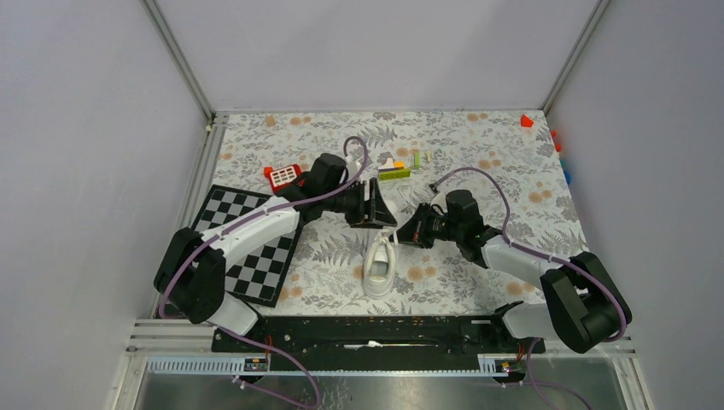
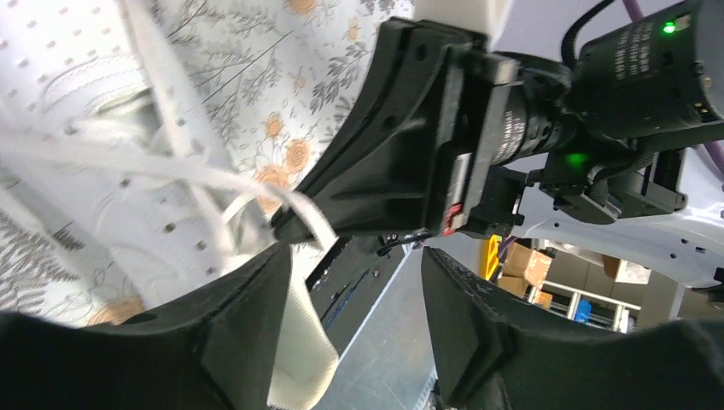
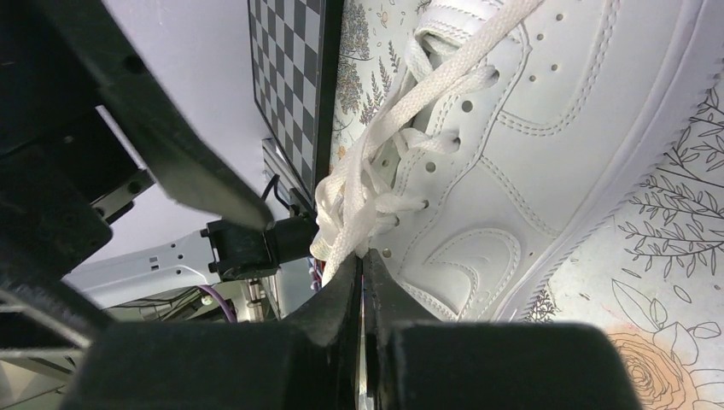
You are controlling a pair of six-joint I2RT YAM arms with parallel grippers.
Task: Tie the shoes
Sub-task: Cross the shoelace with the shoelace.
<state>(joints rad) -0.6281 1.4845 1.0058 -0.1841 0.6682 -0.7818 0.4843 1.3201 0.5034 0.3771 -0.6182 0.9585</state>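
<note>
A white sneaker (image 1: 381, 266) of smooth, stitched leather with small punched holes sits near the middle of a floral-print table cover (image 1: 495, 154), between the two arms. Its flat woven laces (image 3: 354, 201) rise in a loose tangle. The right gripper (image 3: 363, 266) has its black fingers pressed together, pinching a lace. The left gripper (image 2: 352, 273) hangs close by with its fingers apart and a lace strand beside one of them. A checkerboard mat (image 1: 248, 252) lies to the left, and small coloured toy blocks (image 1: 394, 169) lie beyond.

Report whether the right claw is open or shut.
Shut: the right claw has its fingers pressed together, pinching the white lace.
</note>
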